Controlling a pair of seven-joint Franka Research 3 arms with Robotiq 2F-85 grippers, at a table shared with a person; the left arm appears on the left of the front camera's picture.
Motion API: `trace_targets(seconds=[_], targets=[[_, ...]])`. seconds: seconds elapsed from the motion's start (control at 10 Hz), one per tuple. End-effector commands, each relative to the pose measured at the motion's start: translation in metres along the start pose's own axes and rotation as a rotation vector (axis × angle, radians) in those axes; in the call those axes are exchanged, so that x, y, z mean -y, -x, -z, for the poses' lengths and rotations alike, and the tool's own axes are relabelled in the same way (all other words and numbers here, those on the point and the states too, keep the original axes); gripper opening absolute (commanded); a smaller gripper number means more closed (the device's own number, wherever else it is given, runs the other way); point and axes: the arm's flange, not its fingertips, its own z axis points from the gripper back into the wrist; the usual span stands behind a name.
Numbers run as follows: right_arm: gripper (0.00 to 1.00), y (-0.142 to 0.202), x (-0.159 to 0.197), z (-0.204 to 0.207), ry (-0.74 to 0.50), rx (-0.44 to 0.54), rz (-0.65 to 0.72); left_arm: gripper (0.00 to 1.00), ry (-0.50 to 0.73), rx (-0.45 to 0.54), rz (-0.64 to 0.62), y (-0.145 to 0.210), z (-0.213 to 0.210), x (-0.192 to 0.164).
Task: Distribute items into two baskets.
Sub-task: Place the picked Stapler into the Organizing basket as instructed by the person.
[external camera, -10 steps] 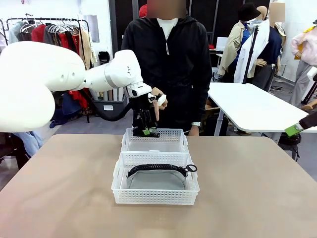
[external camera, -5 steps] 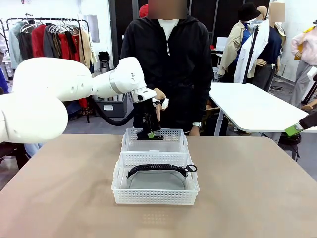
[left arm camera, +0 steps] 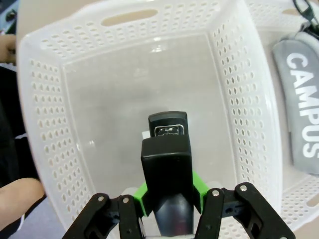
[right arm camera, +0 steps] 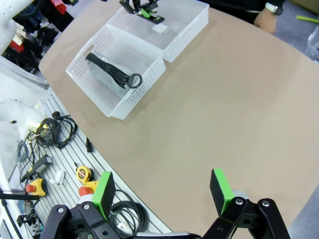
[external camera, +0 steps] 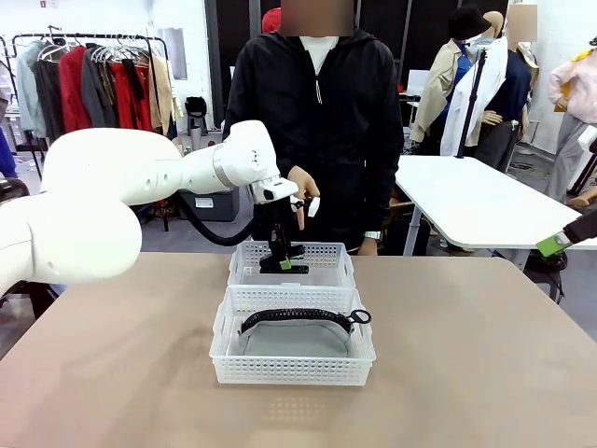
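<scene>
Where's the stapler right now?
The stapler is clamped in the left gripper, hanging over the far basket, beyond the near basket holding the pouch.

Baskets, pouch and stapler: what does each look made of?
The two baskets look like white moulded plastic: stiff lattice walls with a slight sheen. The pouch looks like soft grey fabric with a matte weave and white printed letters; its coiled strap seems black plastic or rubber. The stapler looks like black matte plastic, with a shiny, probably metal front.
</scene>
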Motion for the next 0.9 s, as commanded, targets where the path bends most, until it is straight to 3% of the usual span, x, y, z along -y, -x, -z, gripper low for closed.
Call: trace_targets(seconds=[0.0,0.4,0.5,0.8], targets=[[1.00,0.000,0.000,-0.001,-0.004,0.003,-0.012,0.03,0.010,-0.052,-0.015,-0.004,-0.003,-0.016],[1.00,0.000,0.000,-0.001,-0.004,0.003,-0.012,0.03,0.044,-0.074,-0.012,0.001,0.011,-0.018],[1.00,0.000,0.000,-0.001,-0.004,0.003,-0.012,0.09,0.048,-0.075,-0.007,0.002,0.013,-0.017],[1.00,0.000,0.000,-0.001,-0.004,0.003,-0.012,0.67,0.047,-0.077,-0.001,0.001,0.011,-0.015]])
